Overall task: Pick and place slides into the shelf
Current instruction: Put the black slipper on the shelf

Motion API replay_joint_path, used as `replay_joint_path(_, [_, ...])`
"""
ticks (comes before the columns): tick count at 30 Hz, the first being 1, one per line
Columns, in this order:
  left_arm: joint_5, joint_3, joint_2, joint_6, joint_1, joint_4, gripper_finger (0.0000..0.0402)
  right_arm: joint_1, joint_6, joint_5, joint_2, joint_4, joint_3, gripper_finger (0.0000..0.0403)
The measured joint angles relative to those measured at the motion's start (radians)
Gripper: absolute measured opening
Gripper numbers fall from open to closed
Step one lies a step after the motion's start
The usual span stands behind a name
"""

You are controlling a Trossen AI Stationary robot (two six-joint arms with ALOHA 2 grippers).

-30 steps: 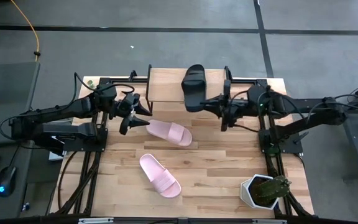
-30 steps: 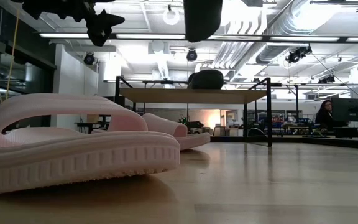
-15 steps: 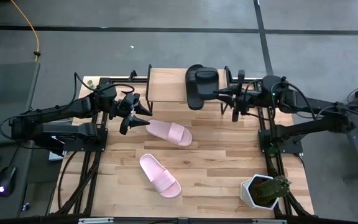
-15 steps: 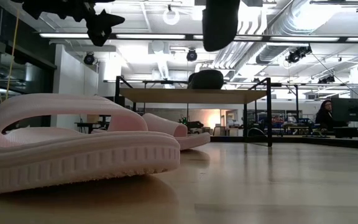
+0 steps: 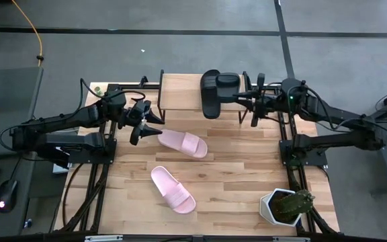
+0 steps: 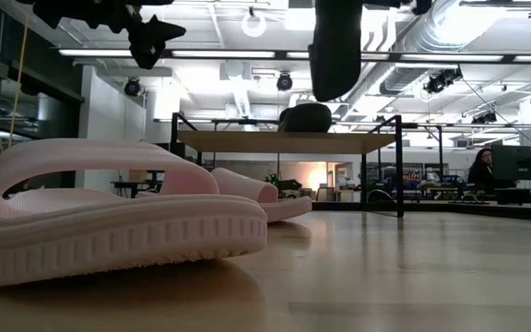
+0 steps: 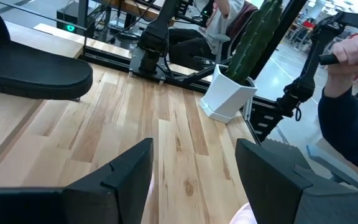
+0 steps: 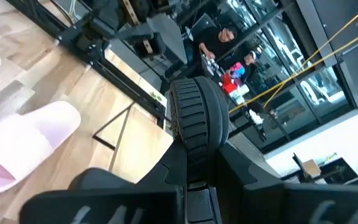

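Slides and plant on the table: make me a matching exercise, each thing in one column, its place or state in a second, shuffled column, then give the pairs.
Things:
1. black slide
2. pink slide nearest the plant
3. potted plant
4. left pincer

Places or states:
A. open, above the table beside the shelf
B. flat on the table
C. held in the right pincer over the shelf
D. table corner near the right arm

Pairs: 1-C, 2-B, 3-D, 4-A
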Motion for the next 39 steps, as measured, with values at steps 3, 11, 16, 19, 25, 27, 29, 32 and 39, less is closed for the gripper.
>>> replay_joint_path(3, [0.000,0.000,0.000,0.000,0.000,0.000,0.0216,-0.026,0.008,-0.007,0.000,0.002,-0.006,0.0018])
replay_joint_path(11, [0.000,0.000,0.000,0.016,0.000,-0.008,0.0216,-0.097,0.036,-0.068,0.000,-0.033,-0.006,0.0017])
replay_joint_path(16, [0.000,0.000,0.000,0.017,0.000,-0.008,0.0216,-0.141,0.042,-0.088,0.000,-0.060,-0.006,0.0016])
replay_joint_path(19, [0.000,0.000,0.000,0.018,0.000,-0.008,0.0216,-0.177,0.042,-0.111,0.000,-0.059,-0.006,0.0016])
replay_joint_path(25, [0.000,0.000,0.000,0.018,0.000,-0.007,0.0216,-0.256,0.050,-0.194,0.002,-0.062,-0.006,0.0016])
replay_joint_path(27, [0.000,0.000,0.001,0.018,0.000,-0.007,0.0216,-0.275,0.050,-0.218,0.002,-0.064,-0.006,0.0016])
replay_joint_path(29, [0.000,0.000,0.001,0.018,0.000,-0.007,0.0216,-0.289,0.049,-0.227,0.002,-0.062,-0.006,0.0016])
replay_joint_path(32, [0.000,0.000,0.004,0.019,0.000,-0.006,0.0216,-0.303,0.044,-0.233,0.002,-0.063,-0.006,0.0016])
replay_joint_path(39, [-0.007,0.000,0.004,0.019,0.000,-0.007,0.0216,-0.320,0.048,-0.281,0.006,-0.100,-0.006,0.0016])
